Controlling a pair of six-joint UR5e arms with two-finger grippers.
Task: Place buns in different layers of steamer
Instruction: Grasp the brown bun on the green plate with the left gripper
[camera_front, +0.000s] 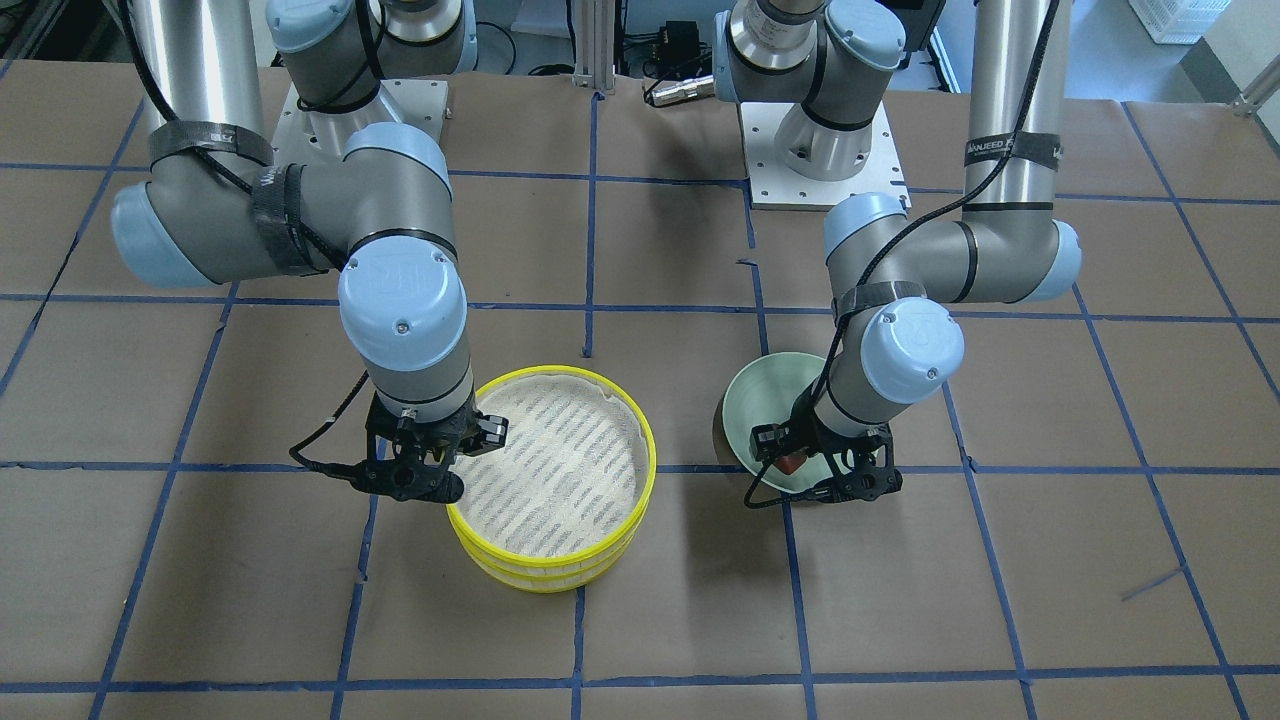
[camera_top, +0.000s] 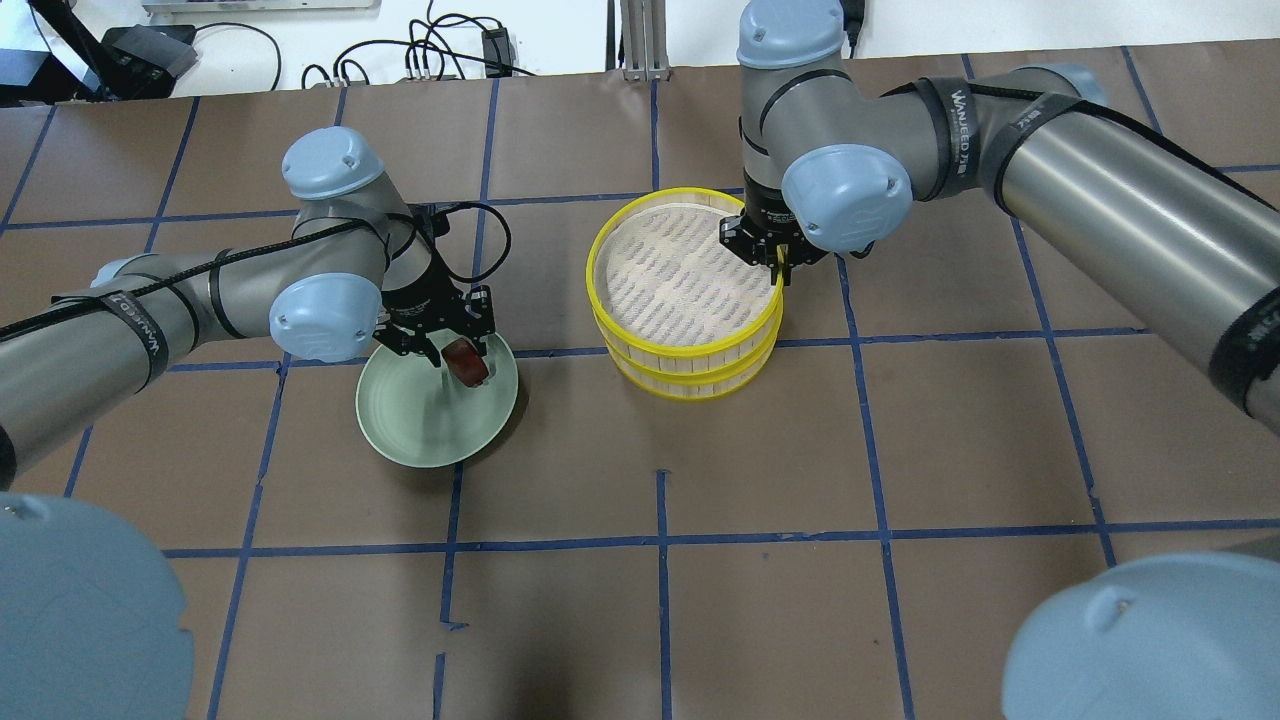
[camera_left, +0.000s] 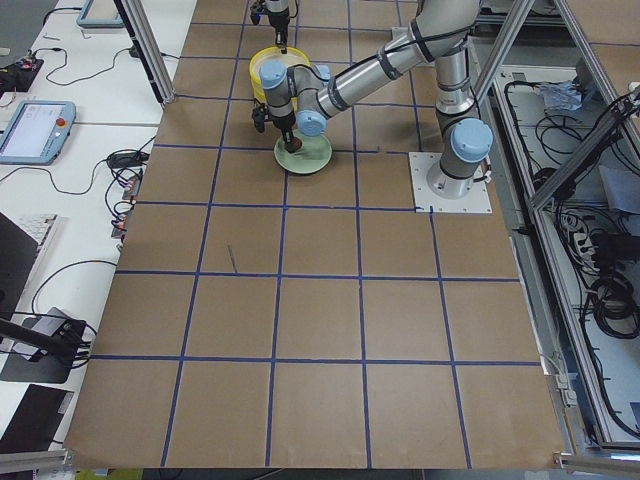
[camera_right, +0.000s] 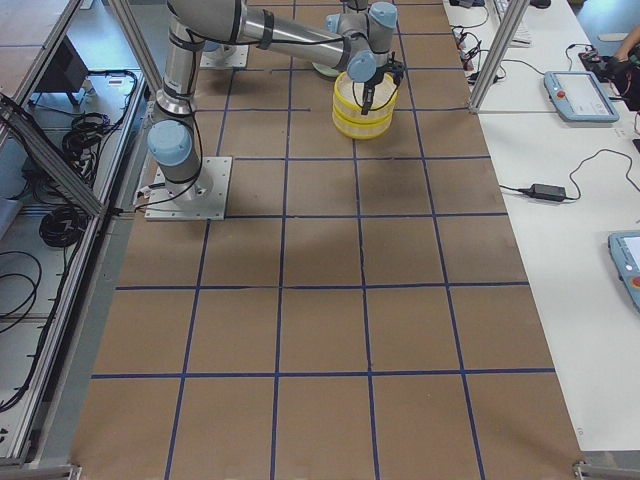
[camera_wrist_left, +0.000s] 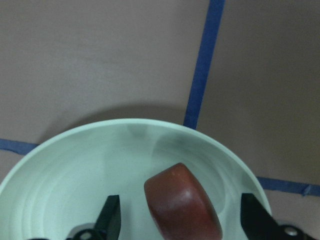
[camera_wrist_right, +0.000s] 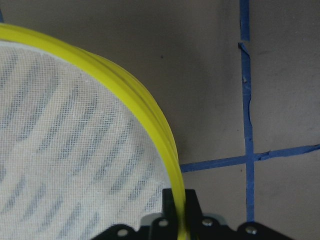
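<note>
Count two yellow-rimmed steamer layers stacked toward the worktop's operator-side edge, and one reddish-brown bun lying on one pale green plate just beside the stack. Find the left claw spread astride the bun, fingers clear of it on both sides, hiding part of the plate. Find the right claw pinched onto the top layer at its yellow rim.
</note>
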